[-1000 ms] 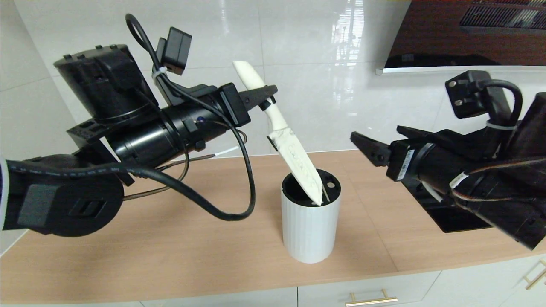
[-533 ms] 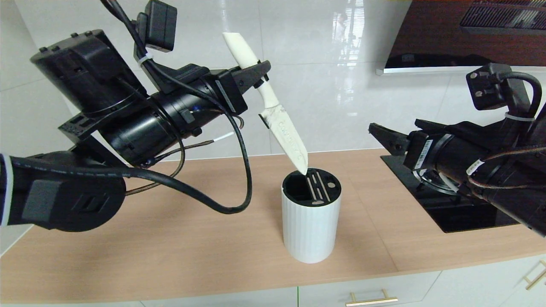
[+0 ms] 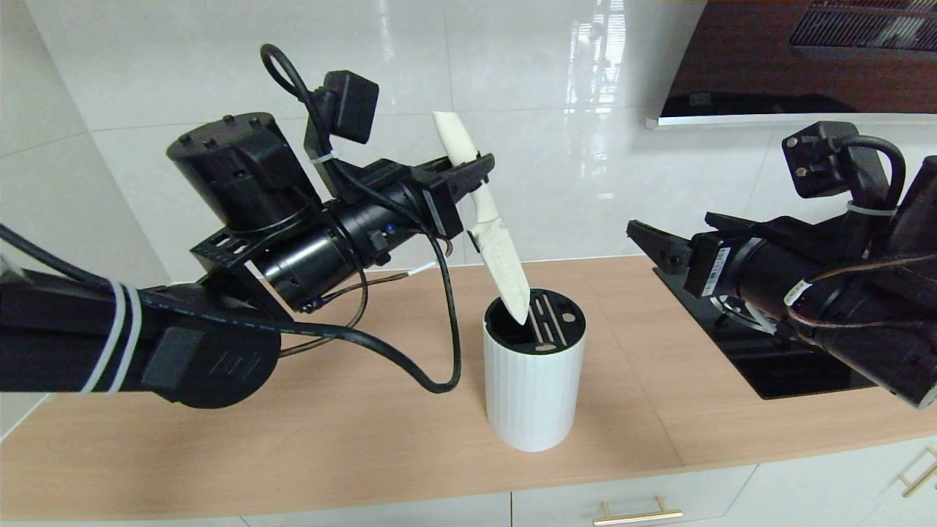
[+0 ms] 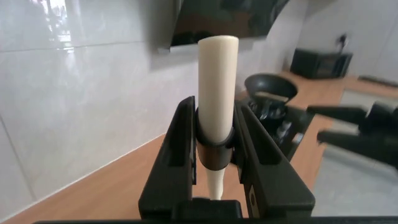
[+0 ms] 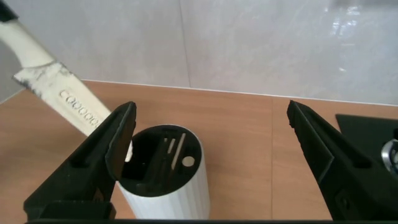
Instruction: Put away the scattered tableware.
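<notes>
A white knife (image 3: pixel 498 252) hangs tilted, blade down, with my left gripper (image 3: pixel 472 176) shut on its cream handle (image 4: pixel 217 87). Its tip rests at the black top of the white ribbed knife holder (image 3: pixel 534 388), by the large opening beside the narrow slots; whether it is inside I cannot tell. The holder stands upright in the middle of the wooden counter (image 3: pixel 329 439). My right gripper (image 3: pixel 643 240) hovers open to the right of the holder, nothing between its fingers (image 5: pixel 118 146). The right wrist view looks down on the holder (image 5: pixel 165 171) and the blade (image 5: pixel 59 93).
A black cooktop (image 3: pixel 776 366) is set into the counter at the right, under my right arm, with a dark pan (image 4: pixel 270 87) on it. A tiled wall (image 3: pixel 556 146) rises close behind the holder. Drawers with gold handles (image 3: pixel 637 512) lie below the counter's front edge.
The knife's tip was at the holder's top, was lifted a little, and has now come down again onto the holder's top. The right arm drew back to the right.
</notes>
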Controlling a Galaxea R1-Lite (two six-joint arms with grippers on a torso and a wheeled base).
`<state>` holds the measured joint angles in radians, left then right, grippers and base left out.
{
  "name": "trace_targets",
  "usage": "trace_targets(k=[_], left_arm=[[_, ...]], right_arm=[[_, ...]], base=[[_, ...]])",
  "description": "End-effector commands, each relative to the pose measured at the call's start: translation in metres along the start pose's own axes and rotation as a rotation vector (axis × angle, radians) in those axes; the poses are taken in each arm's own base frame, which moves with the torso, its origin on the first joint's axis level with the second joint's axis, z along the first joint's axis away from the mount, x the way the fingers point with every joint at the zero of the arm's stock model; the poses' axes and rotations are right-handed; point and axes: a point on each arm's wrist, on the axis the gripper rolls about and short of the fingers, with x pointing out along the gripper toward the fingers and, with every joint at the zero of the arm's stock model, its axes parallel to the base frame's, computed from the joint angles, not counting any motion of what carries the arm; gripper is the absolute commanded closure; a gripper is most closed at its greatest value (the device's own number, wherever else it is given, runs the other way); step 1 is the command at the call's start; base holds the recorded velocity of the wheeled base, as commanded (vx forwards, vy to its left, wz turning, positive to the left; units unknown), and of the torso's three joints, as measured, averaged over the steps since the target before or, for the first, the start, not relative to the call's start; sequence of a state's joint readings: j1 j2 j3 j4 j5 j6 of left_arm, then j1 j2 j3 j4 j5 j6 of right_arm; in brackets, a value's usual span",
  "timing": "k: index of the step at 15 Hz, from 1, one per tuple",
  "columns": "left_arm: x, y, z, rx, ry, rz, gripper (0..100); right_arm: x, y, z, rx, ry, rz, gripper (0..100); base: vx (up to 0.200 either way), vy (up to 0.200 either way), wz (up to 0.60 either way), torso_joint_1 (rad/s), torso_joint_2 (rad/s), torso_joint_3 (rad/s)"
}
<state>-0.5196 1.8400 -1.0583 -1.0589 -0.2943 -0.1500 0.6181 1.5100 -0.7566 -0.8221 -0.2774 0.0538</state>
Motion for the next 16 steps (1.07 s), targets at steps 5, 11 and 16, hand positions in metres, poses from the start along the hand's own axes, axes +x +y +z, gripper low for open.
trace_targets(k=[5, 11, 16], left_arm=[[0.008, 0.006, -0.026, 0.019, 0.061, 0.006, 100], [0.012, 0.005, -0.044, 0.079, 0.102, 0.034, 100], [0.01, -0.006, -0.055, 0.063, 0.139, 0.004, 100]], right_arm=[[0.002, 0.0, -0.005, -0.005, 0.016, -0.001, 0], [0.004, 0.001, -0.009, -0.01, 0.031, 0.006, 0], [0.006, 0.001, -0.013, -0.014, 0.045, 0.011, 0]], base=[[0.0, 0.0, 0.0, 0.0, 0.0, 0.0], [0.0, 0.0, 0.0, 0.0, 0.0, 0.0], [0.0, 0.0, 0.0, 0.0, 0.0, 0.0]])
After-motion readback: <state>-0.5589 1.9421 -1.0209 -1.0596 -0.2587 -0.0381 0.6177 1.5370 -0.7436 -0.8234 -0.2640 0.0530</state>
